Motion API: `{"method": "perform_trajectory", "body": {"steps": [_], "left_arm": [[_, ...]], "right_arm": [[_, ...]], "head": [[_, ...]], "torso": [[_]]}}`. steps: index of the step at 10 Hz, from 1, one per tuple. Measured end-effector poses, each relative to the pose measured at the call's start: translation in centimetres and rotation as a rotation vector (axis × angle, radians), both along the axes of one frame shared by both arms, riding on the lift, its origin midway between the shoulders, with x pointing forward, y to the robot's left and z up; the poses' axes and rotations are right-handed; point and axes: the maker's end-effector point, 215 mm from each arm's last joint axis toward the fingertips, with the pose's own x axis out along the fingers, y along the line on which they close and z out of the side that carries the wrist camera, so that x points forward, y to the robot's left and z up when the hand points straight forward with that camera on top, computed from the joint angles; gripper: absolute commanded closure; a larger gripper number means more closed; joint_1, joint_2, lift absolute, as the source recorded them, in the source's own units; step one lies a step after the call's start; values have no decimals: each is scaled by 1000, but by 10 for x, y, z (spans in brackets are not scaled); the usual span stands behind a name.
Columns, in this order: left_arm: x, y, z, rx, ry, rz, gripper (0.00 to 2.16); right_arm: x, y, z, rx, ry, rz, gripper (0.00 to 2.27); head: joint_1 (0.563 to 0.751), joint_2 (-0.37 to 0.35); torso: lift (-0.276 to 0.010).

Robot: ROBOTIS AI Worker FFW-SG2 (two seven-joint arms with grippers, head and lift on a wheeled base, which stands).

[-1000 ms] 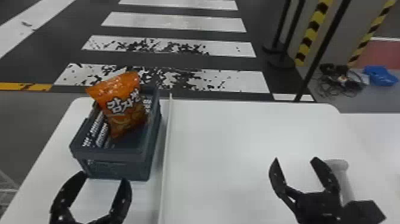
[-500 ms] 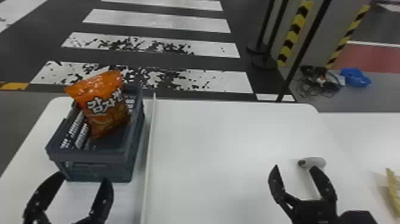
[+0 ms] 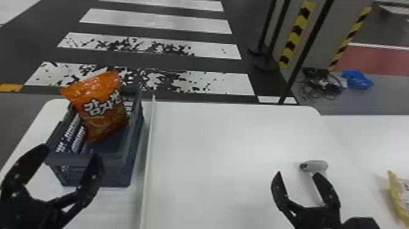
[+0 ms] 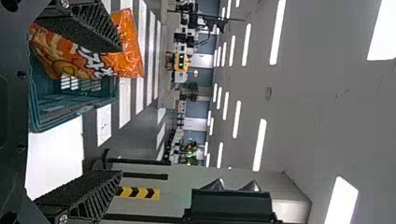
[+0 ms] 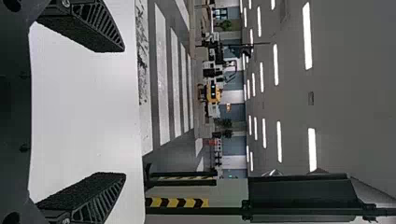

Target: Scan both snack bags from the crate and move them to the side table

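The left gripper [image 3: 71, 150] has just come up toward the crate [image 3: 118, 172]. Its two fingers are wide apart, with nothing held between them. The right gripper [image 3: 298, 173] is wide too, and empty, over the white table [image 3: 207, 170]. The head has turned a bit to the right, so a yellow bag [image 3: 399, 195] has come in at the right edge of the head view. It lies on the side table [image 3: 374, 137]. That looks like one bag done and one to go, but whether it got scanned, nobody can tell from here.

The scanner [image 3: 318, 166], or what looks like it, is on the white table, just past the right gripper. The crate stands on the left part of the table, and the orange bag [image 3: 105, 106] leans in it, with its top poking out. The left gripper likely has to go in over that bag and squeeze softly. The bag is puffy and could slip or crunch.

Count them up: two grippers, one scanner, two bags, one crate, two tables. Far off on the floor there is one blue thing [image 3: 357, 79] and one heap of wires [image 3: 324, 85].
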Motion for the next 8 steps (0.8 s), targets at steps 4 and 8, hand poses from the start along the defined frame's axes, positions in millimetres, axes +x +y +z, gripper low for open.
{"method": "perform_trajectory", "body": {"steps": [4, 8], "left_arm": [[71, 42, 4, 126, 98, -8, 56], [133, 100, 3, 178, 139, 35, 56]], "right_arm": [[-4, 2, -4, -2, 11, 10, 39], [-6, 7, -4, -5, 19, 19, 39]], "head": [[695, -55], [695, 27]], "torso": [[-99], [-99]]}}
